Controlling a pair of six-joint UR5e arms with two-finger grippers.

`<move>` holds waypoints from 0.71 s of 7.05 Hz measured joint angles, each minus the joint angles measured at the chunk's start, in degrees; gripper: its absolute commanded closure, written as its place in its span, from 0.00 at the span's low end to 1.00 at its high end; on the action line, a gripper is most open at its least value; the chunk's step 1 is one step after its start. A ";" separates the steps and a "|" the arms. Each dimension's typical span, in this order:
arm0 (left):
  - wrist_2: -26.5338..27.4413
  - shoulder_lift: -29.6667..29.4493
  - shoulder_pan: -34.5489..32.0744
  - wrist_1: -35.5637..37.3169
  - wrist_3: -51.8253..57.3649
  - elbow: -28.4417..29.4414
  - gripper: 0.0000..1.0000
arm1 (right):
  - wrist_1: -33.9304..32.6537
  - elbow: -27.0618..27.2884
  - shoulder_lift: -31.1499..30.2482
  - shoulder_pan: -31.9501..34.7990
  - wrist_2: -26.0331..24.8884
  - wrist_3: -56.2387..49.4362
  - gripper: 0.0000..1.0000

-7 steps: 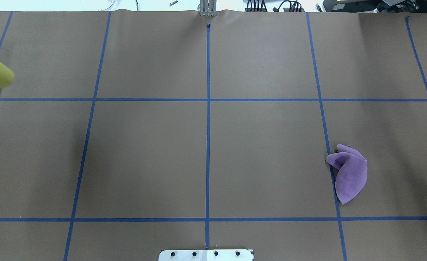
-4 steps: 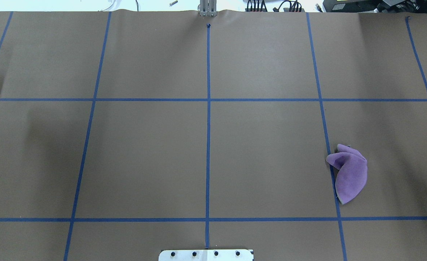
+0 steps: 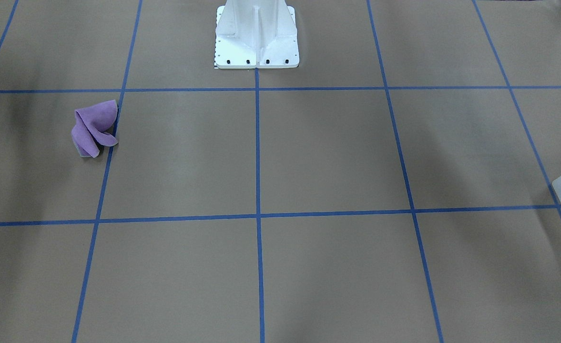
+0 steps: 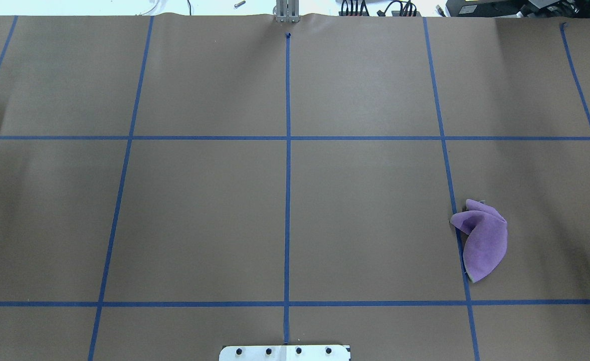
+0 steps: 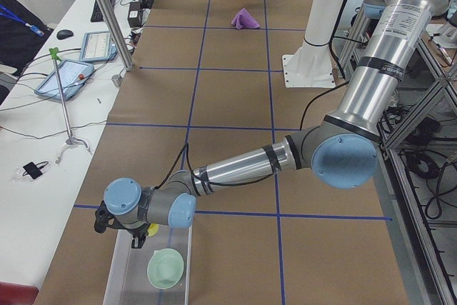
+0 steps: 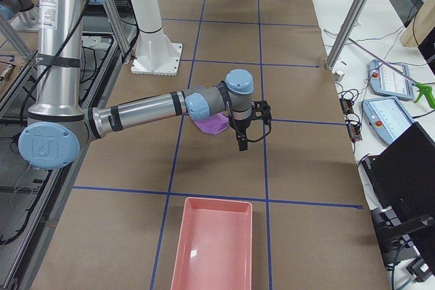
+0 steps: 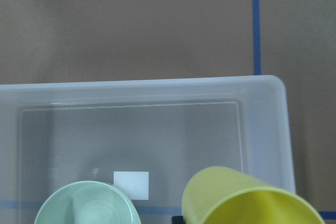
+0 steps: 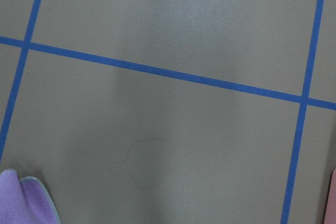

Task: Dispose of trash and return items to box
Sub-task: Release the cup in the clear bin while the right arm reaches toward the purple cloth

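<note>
Jaws, L gripper (image 5: 140, 239): hanging over the box (image 5: 118, 271), at the box end facing the table's middle. Fingers are closed, gripping the yellow cup.
Jaws, R gripper (image 6: 243, 139): pointing down at the table, far from box, twd the opposite end. Finger gap isn't readable, can't tell.
Yellow cup (image 7: 247, 198): tilting w/ mouth twd the L wrist cam, right under L gripper, over box interior near one corner. It's held above box floor.
Green bowl (image 7: 86, 205): sitting inside box, beside cup, a gap showing betw. them.
Box details: frosted, lying on brown paper at table's L end; blue tape line running under it.
Purple cloth (image 4: 482, 240): lying crumpled across a tape line, well apart from box, near R gripper.
Pink tray (image 6: 214, 249): sitting at the table end opposite box.
</note>
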 measured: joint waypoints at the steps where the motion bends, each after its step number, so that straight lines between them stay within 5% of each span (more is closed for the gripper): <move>1: 0.09 -0.49 1.53 -1.84 -0.08 2.36 0.98 | 0.00 0.00 0.09 -0.16 -0.02 0.02 0.00; 3: 0.11 -0.72 3.87 -2.96 0.02 3.82 0.02 | -0.01 0.00 0.14 -0.29 0.01 0.08 0.00; 5: -0.03 -0.74 4.64 -3.94 0.28 3.73 0.01 | -0.01 0.00 0.15 -0.32 0.01 0.11 0.00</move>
